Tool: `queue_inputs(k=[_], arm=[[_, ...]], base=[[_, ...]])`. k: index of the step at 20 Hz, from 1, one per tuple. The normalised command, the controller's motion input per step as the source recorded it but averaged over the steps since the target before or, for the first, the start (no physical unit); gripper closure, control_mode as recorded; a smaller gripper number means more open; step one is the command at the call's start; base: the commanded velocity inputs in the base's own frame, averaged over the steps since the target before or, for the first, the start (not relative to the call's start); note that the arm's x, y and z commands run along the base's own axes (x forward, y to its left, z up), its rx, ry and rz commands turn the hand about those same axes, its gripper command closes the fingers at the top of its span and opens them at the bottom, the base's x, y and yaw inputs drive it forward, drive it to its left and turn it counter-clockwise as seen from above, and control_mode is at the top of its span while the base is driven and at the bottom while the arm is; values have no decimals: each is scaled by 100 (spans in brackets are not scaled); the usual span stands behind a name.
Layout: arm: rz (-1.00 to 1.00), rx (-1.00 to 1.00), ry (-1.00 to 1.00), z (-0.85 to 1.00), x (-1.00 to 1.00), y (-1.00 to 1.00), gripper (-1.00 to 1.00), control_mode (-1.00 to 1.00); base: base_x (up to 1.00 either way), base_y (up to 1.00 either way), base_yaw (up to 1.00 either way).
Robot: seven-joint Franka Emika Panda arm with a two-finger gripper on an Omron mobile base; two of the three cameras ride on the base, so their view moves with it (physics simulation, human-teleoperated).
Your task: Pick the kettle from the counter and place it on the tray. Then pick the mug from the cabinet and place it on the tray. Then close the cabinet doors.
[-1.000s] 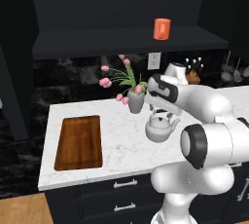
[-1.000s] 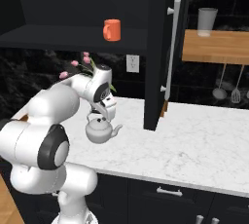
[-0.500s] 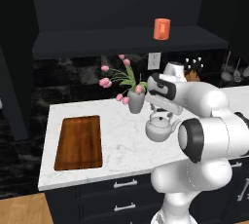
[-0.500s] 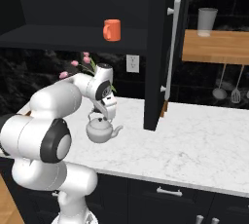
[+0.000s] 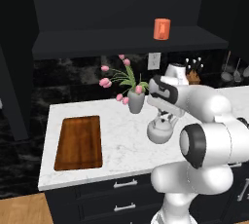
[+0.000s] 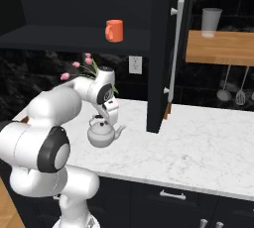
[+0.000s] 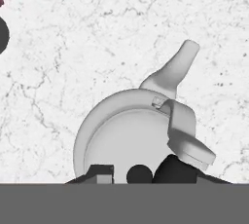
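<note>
Sitting near the table's (image 5: 121,150) middle, the kettle (image 5: 159,131) has the tool (image 5: 165,117) at its top handle. Whether the tool grips it, I cannot tell. The tray (image 5: 80,141) lies by the left edge.

White arm folded forward and down — pincer (image 6: 100,119) pointing straight below, fingers narrowed.

Left base: behind-left, facing forward-down over counter (image 5: 116,135).
Right base: behind-right, same counter.
Hand: close, straight down on kettle (image 7: 131,135).
</note>
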Motion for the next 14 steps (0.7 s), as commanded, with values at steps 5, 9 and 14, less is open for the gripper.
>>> queue_inputs(k=[5, 9, 14], arm=[[0, 0, -1, -14, -38, 3, 100, -100], [0, 0, -11, 9, -37, 17, 100, -100], [0, 0, -17, 30, -42, 32, 100, -100]], base=[[0, 0, 0], [0, 0, 0], [0, 0, 0]])
